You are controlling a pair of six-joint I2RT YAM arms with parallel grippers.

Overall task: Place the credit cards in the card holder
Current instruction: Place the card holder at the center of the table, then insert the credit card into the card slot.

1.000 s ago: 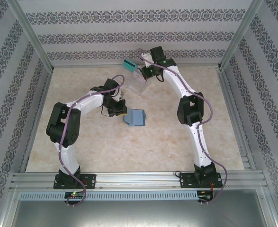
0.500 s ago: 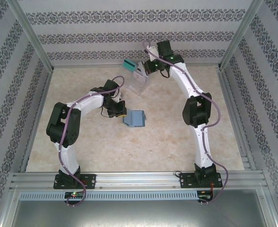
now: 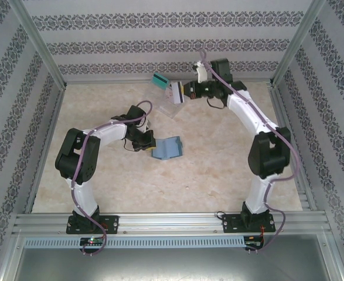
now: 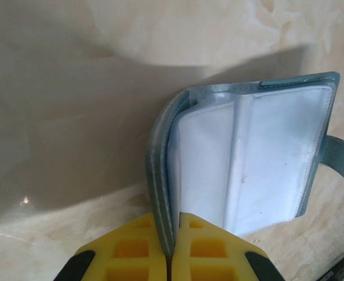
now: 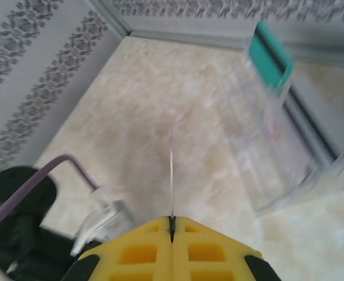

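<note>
The right gripper [image 5: 172,225], clamped on the edge of a pale credit card [image 3: 177,92] up at twelve o'clock, may let it swivel before reaching the card holder [image 4: 265,158] mid-table, whose cover the left gripper [image 4: 172,234] pinches tight at its nine o'clock and could lose under the push.

Top camera sits high behind both arm bases, tilted down over the whole beige marbled tabletop [image 3: 218,175] to the patterned back wall [image 3: 172,55]. Left wrist camera, just above the left gripper [image 4: 172,234], is pressed close to the open teal-blue folding card holder [image 4: 248,158], seen small mid-table from above. Right wrist camera, over the right gripper [image 5: 172,225], looks further off towards a wall corner, sharing the clear plastic tray [image 5: 265,146] with the overhead.
</note>
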